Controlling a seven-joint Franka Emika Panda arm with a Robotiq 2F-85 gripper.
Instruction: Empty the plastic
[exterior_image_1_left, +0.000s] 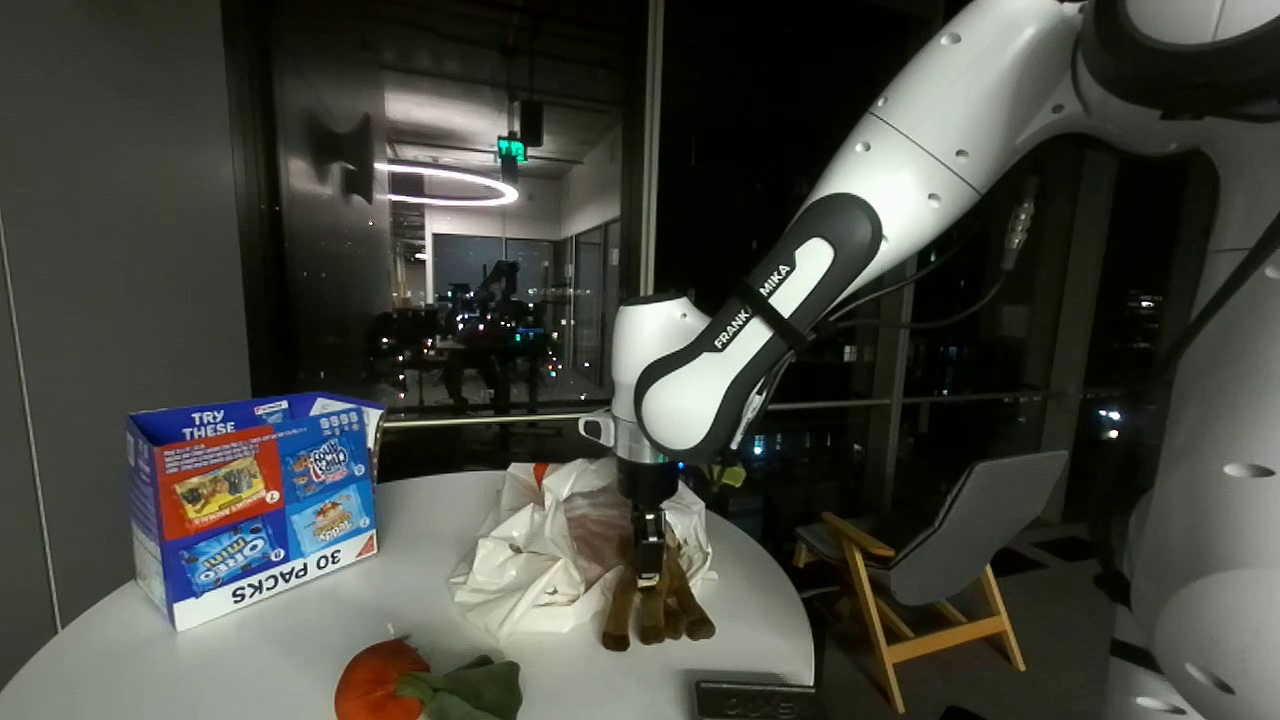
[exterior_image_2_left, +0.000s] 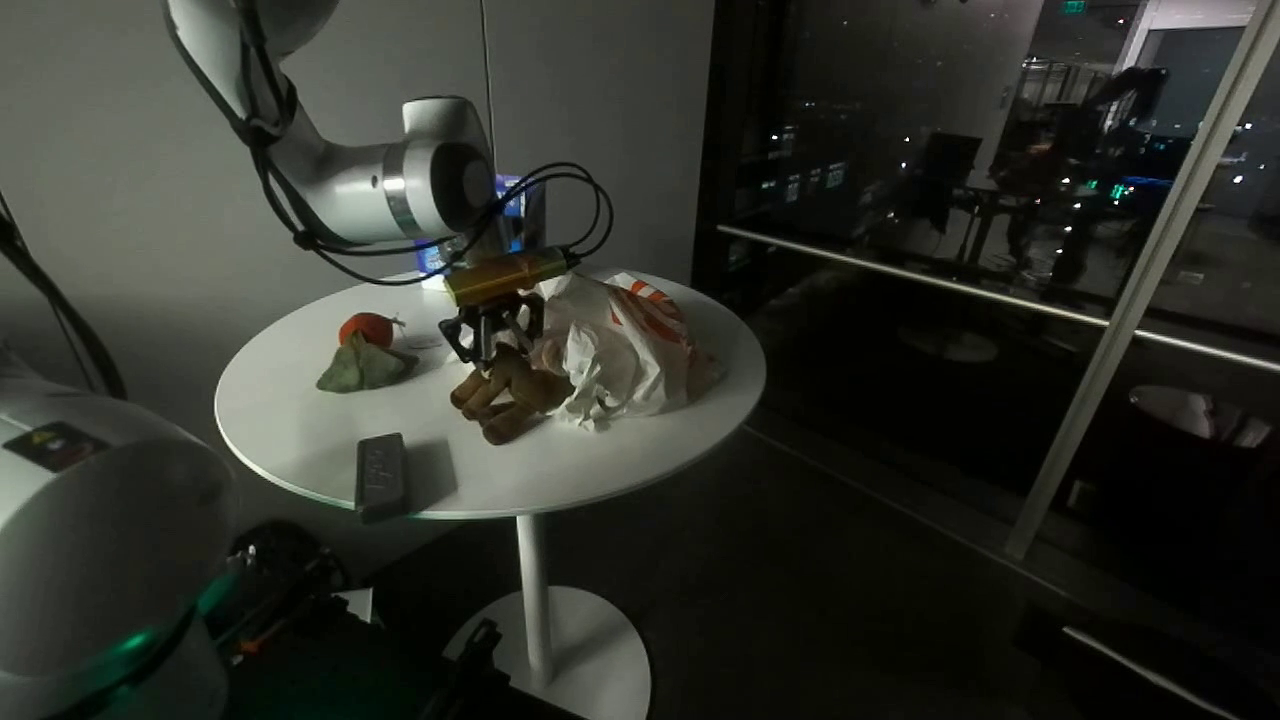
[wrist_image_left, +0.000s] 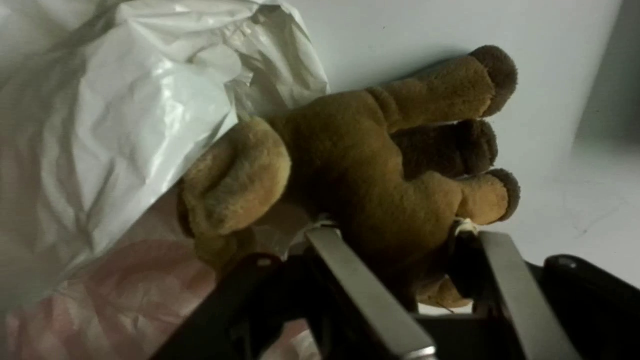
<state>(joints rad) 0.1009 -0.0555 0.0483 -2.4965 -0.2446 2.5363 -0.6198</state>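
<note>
A white plastic bag with red print lies crumpled on the round white table; it also shows in an exterior view and in the wrist view. A brown plush animal lies partly out of the bag's mouth, its legs on the table in both exterior views. Its head end is partly hidden by the bag. My gripper points down over the plush animal, with one finger on each side of its body. The fingers are partly closed and are still closing on it. The gripper shows in both exterior views.
A blue snack box stands open-topped on the table. A red-orange plush with green leaves lies near the front. A dark grey case sits at the table edge. A chair stands beyond the table.
</note>
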